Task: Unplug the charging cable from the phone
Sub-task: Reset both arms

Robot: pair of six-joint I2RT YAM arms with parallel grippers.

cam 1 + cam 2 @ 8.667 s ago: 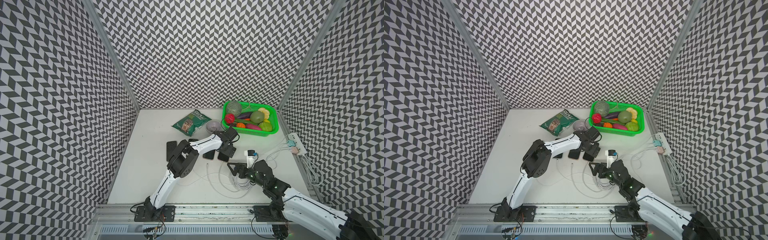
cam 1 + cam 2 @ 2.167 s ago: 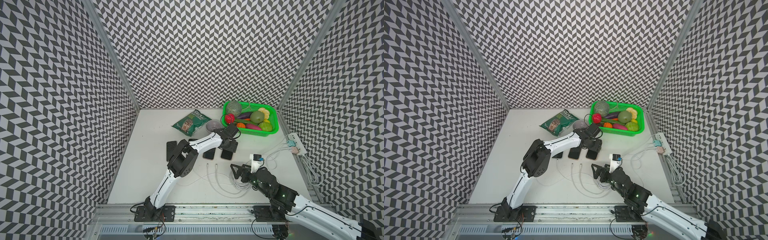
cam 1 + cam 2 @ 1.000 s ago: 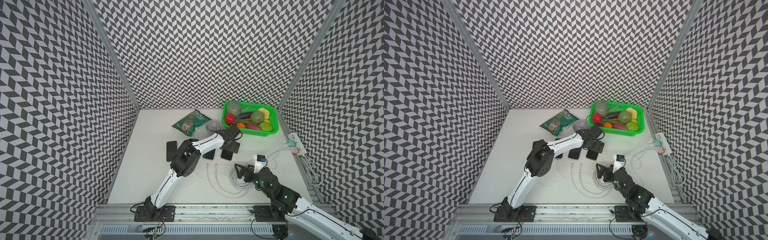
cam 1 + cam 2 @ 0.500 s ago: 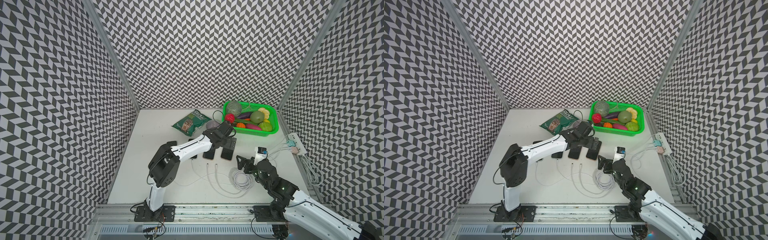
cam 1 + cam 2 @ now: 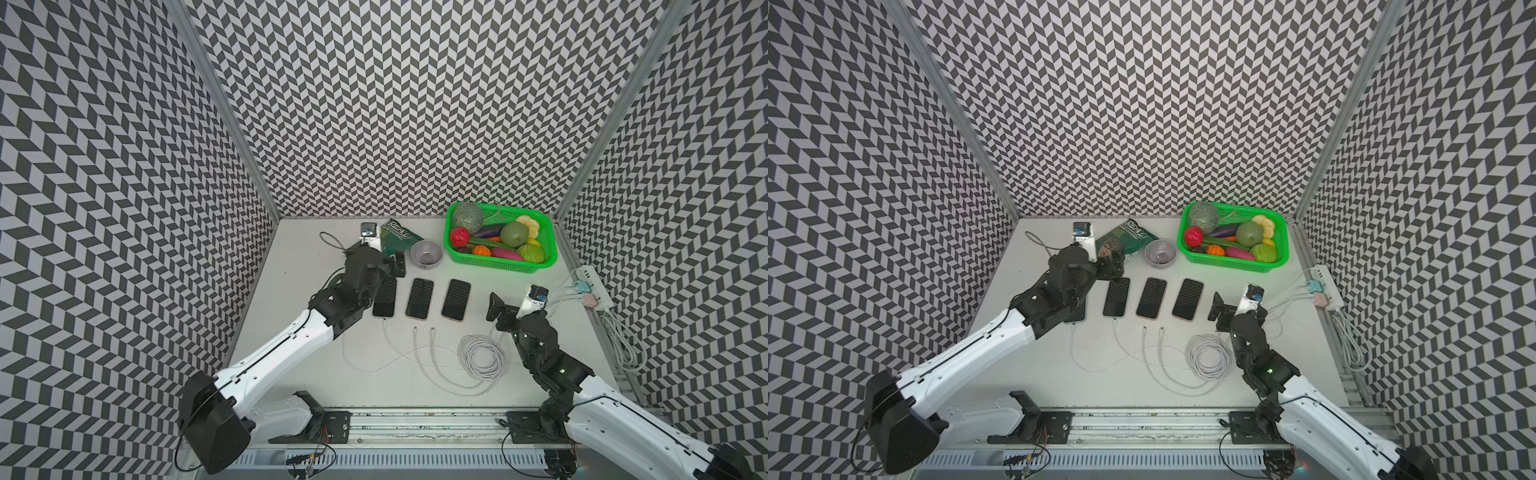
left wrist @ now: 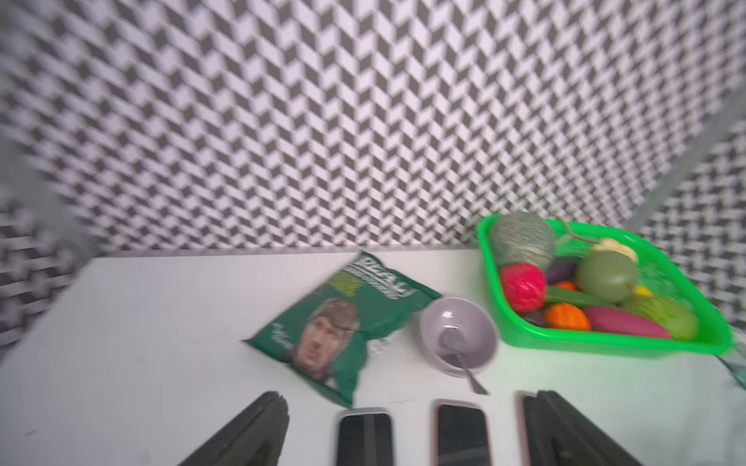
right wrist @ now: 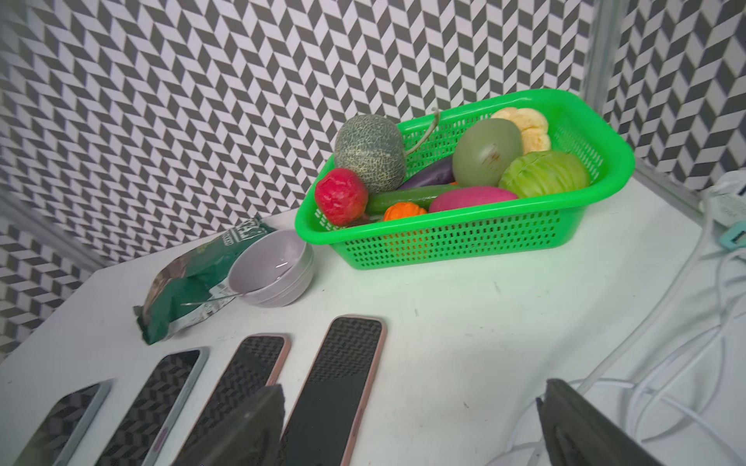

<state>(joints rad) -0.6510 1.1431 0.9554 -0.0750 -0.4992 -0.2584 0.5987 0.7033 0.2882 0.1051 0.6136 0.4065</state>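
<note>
Several dark phones lie in a row mid-table. The leftmost phone (image 5: 1077, 314) is half hidden under my left arm, and a white charging cable (image 5: 1074, 332) is plugged into its near end. The second phone (image 5: 384, 297) also has a cable (image 5: 385, 322) plugged in. Two loose cable ends (image 5: 423, 331) lie short of the other two phones (image 5: 419, 298) (image 5: 456, 299). My left gripper (image 6: 403, 429) hangs open and empty over the far ends of the left-hand phones. To the right of the rightmost phone (image 7: 339, 387) my right gripper (image 7: 411, 435) is open and empty.
A coil of white cable (image 5: 482, 355) lies in front of my right gripper, and leads run to a power strip (image 5: 594, 286) at the right edge. Behind the phones are a grey bowl (image 5: 426, 253), a green snack bag (image 5: 399, 237) and a green basket (image 5: 498, 264) of toy produce.
My left arm has swung left, carrying its open gripper from above the right-hand phones to the left-hand ones. My right gripper has drifted slightly toward the back. Both stayed open.
</note>
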